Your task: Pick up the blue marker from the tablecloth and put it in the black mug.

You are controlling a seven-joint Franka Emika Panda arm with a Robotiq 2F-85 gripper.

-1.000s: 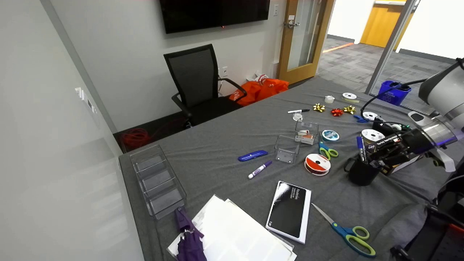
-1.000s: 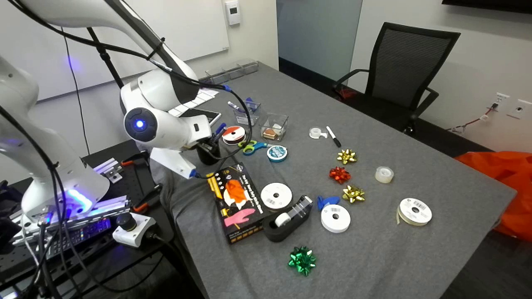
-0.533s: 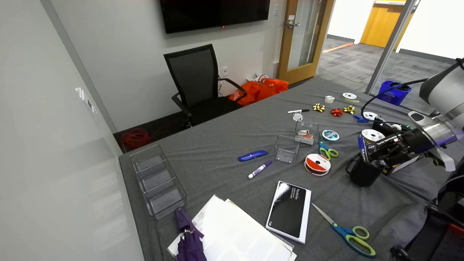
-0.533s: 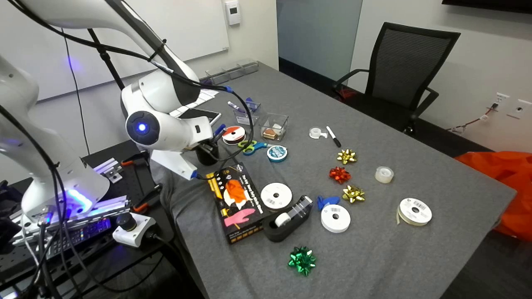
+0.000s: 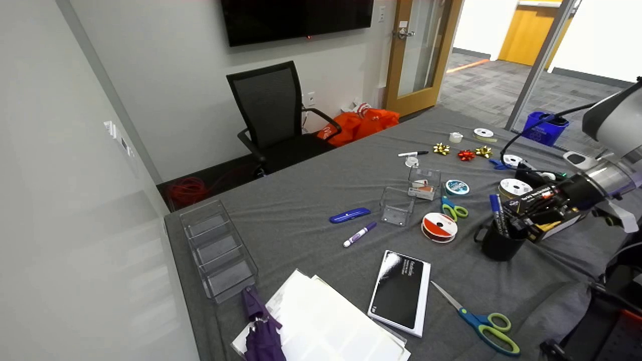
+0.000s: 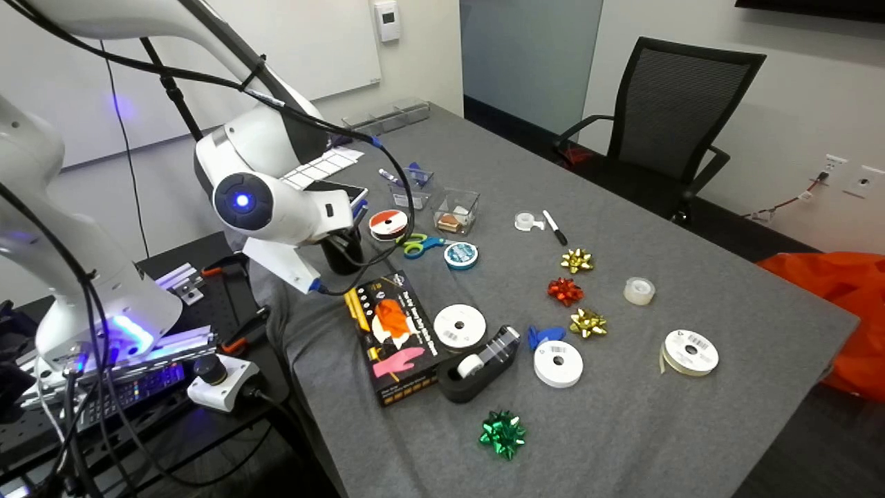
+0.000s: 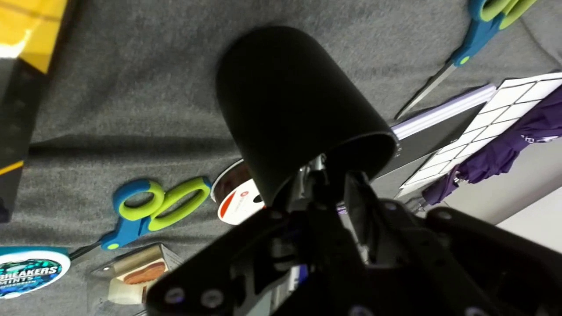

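Observation:
The black mug (image 5: 501,246) stands on the dark grey tablecloth (image 5: 301,245), and also shows in an exterior view (image 6: 342,259) and in the wrist view (image 7: 285,87). Two blue-capped markers (image 5: 496,204) stand side by side in it, leaning on its rim; blue also shows above the mug (image 6: 359,207). My gripper (image 7: 329,184) is right at the mug's mouth, its fingertips at the rim and a narrow gap between them. It is nearly closed and still closing; a dark shape near the fingers is hard to make out. In an exterior view the gripper (image 5: 524,220) partly hides the mug's mouth.
A glove box (image 6: 394,332) stands close beside the mug. A red ribbon spool (image 5: 439,226), small scissors (image 5: 454,208), large scissors (image 5: 484,321) and a black-and-white box (image 5: 401,293) lie nearby. A purple-capped marker (image 5: 359,234) and a blue case (image 5: 350,215) lie farther off.
The arm and gripper have shifted slightly and tilted. The mug has moved a little. Two blue caps now show apart in the mug, where they looked like one before.

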